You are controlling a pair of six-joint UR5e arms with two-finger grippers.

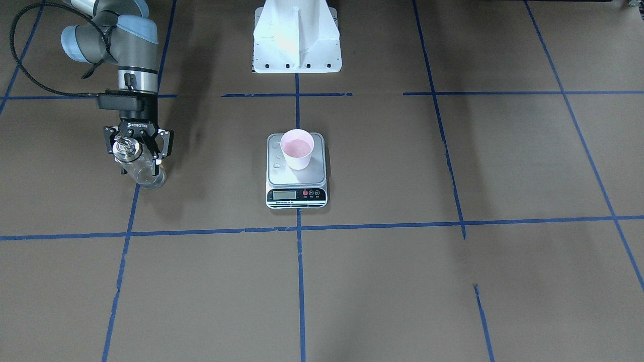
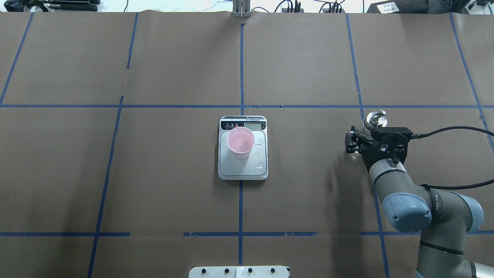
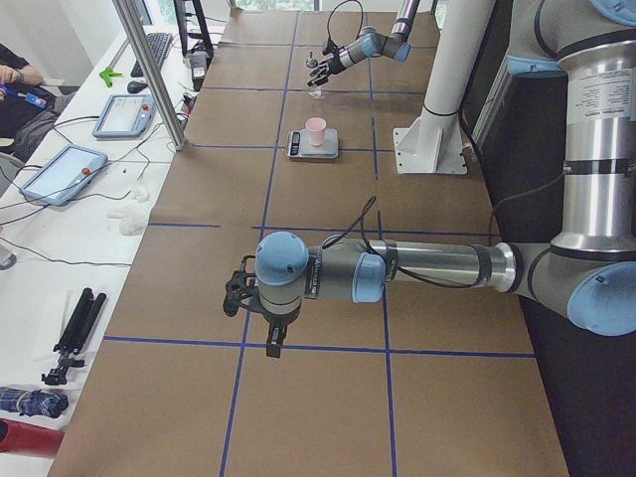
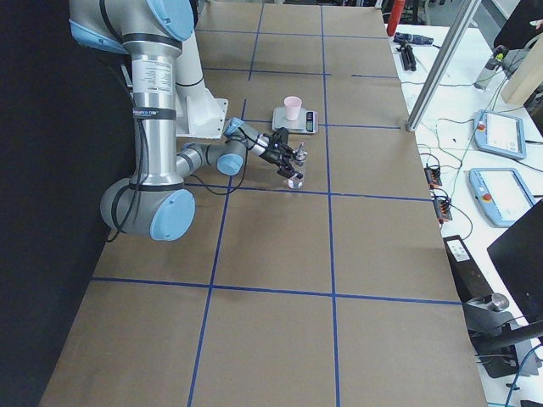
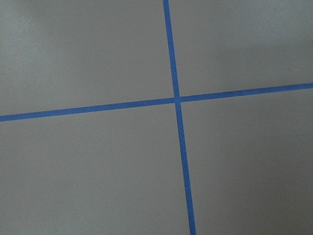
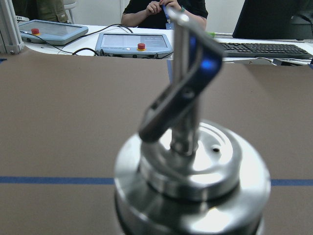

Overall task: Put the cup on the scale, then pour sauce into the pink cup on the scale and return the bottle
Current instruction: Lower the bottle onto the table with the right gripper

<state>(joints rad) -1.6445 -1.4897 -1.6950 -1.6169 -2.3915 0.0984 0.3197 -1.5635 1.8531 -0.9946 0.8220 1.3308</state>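
Observation:
The pale pink cup (image 1: 297, 148) stands upright on the back part of the scale (image 1: 313, 175), also seen in the overhead view (image 2: 240, 142). A few clear drops lie on the scale's platform (image 2: 261, 165). The clear glass bottle (image 1: 145, 173) stands upright far to the robot's right of the scale, its base at or just above the table. Its metal spout cap (image 6: 190, 171) fills the right wrist view. My right gripper (image 1: 137, 151) is shut on the bottle's upper body. My left gripper (image 3: 237, 298) hovers over bare table far from the scale; it is open.
The white robot pedestal (image 1: 297, 40) stands behind the scale. Blue tape lines grid the brown table (image 5: 177, 99). Tablets (image 4: 501, 131), cables and a seated operator (image 6: 164, 10) lie beyond the table's far edge.

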